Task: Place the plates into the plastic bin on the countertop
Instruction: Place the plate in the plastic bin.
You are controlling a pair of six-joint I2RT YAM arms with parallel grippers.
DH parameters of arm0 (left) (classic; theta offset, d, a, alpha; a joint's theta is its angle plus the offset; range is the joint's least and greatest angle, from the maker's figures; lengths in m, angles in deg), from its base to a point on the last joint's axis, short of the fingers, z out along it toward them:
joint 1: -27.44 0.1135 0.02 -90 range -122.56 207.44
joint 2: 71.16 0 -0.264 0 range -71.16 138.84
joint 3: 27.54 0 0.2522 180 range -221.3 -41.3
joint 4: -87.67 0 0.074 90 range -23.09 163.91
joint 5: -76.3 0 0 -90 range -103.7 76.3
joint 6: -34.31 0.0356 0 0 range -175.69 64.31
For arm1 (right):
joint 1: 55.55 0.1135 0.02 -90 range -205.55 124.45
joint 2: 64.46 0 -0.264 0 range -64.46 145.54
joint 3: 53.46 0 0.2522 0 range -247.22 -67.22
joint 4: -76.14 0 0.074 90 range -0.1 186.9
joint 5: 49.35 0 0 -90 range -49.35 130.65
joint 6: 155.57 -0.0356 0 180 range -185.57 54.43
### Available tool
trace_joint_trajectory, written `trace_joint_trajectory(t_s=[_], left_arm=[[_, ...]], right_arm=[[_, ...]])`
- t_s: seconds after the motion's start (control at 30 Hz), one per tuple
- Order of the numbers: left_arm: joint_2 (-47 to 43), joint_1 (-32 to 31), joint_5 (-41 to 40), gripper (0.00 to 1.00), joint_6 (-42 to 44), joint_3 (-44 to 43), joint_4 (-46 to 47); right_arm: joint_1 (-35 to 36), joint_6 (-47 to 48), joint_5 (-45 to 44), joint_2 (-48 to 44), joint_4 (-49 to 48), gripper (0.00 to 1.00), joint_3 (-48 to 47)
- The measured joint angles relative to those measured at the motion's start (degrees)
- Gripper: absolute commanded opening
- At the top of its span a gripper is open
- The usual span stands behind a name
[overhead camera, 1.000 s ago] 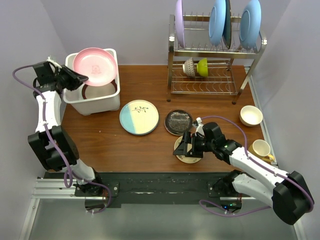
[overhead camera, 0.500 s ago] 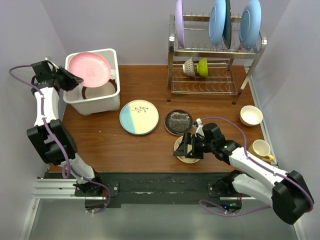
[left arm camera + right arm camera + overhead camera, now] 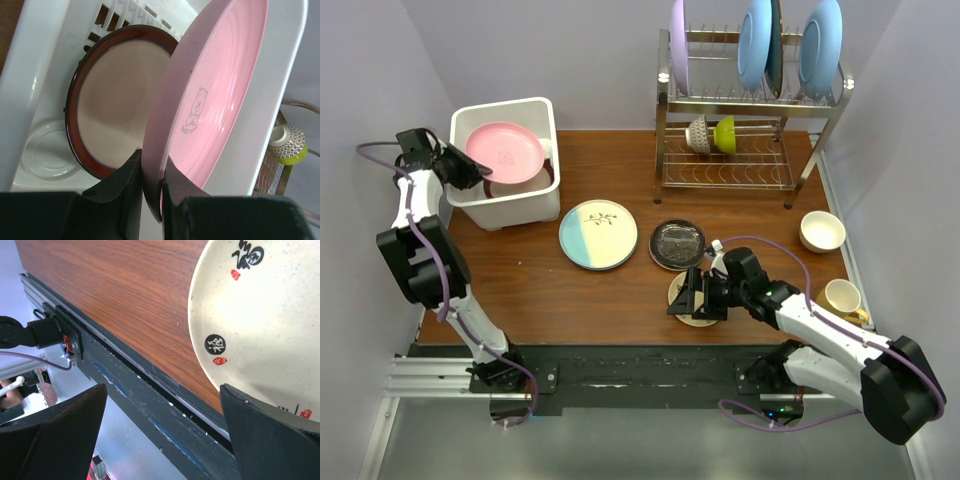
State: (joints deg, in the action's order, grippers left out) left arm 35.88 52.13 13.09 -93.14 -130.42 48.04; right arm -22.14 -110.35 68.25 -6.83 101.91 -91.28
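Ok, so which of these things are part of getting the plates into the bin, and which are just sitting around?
Part of the job: pink plate, maroon-rimmed plate, blue-and-cream plate, dark glass plate, small yellowish plate, white bin.

Just lying about: wire rack, lilac plate, light-blue plates, cream bowl, mug.
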Motion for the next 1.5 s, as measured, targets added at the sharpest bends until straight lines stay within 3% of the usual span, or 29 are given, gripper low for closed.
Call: trace_joint_trajectory(t_s=[0.2,0.53,0.83,1.0,1.2,1.5], left_arm=[[3.6,-0.5,-0.2,0.0,0.5,-3.2,-0.6],[6.7,-3.2,-2.1,0.11,2.9,-6.0,-2.8],[8.5,-3.8,-3.3,0.3,4.1,-6.0,-3.8],[8.6,-4.1,-3.4,0.54,4.6,-6.3,-4.3],[8.6,-4.6,-3.6,0.64,5.6,-7.1,-5.2],[6.2,-4.9,-4.5,0.71,5.6,-7.3,-6.9]], right_arm=[[0.0,0.0,0.0,0.9,-0.4,0.99,0.0],[0.0,0.0,0.0,1.7,-0.9,0.99,0.0],[0.0,0.0,0.0,1.7,-0.9,0.99,0.0],[0.0,0.0,0.0,2.0,-1.1,0.99,0.0],[0.0,0.0,0.0,2.0,-1.3,0.99,0.0],[0.0,0.0,0.0,2.0,-1.3,0.99,0.0]])
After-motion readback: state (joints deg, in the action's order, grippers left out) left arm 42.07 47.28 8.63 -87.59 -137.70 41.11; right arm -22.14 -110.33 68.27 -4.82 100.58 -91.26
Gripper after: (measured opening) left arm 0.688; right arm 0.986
